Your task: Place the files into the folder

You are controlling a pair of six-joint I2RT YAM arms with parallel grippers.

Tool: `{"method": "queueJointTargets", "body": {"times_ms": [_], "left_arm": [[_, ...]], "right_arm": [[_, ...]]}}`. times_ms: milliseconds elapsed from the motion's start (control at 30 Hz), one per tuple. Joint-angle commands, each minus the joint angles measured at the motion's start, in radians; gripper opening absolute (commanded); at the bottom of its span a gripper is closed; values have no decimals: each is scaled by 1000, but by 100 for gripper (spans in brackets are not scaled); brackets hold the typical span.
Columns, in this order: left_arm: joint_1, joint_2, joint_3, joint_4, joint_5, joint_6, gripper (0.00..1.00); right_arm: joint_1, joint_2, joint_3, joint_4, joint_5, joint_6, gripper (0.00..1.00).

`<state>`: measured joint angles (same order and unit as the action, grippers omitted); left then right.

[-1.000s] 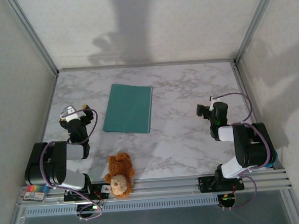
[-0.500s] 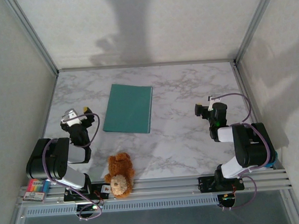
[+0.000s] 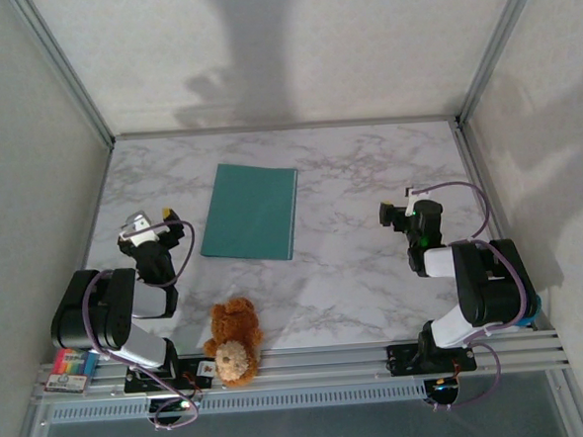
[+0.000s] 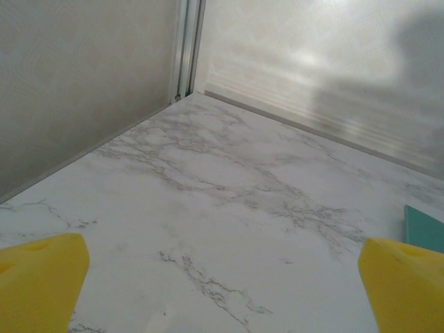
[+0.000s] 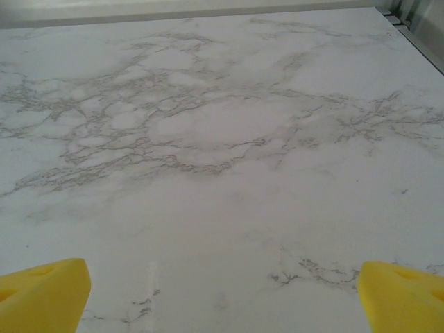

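The teal folder [image 3: 249, 211] lies shut and flat on the marble table, left of centre. Its far left corner shows at the right edge of the left wrist view [image 4: 424, 227]. The files are out of view. My left gripper [image 3: 151, 222] hovers just left of the folder, open, with bare marble between its yellow fingertips [image 4: 41, 274]. My right gripper [image 3: 395, 212] stands open over the right half of the table, well apart from the folder, and its yellow fingertips [image 5: 402, 291] frame bare marble too.
A brown teddy bear [image 3: 233, 341] sits at the near edge between the arm bases. A small multicoloured block [image 3: 68, 369] lies at the near left corner. Grey walls with metal posts [image 4: 187, 48] close the table on three sides.
The left arm has barely moved, and its gripper sits almost where it was. The right gripper has edged slightly left. Both stay open.
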<state>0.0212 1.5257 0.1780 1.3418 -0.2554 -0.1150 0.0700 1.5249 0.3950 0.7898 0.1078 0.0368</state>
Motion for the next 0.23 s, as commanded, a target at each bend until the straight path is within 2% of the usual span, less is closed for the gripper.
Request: {"method": "queueJointTargets", "body": {"times_ms": [0,200], "left_arm": [[-6,7,11,13,-19,12,100],[-6,7,12,14,-19,12,100]], "right_arm": [[7,14,-1,33,15,-14,99],[6,13,-1,35,16,-14,99]]}}
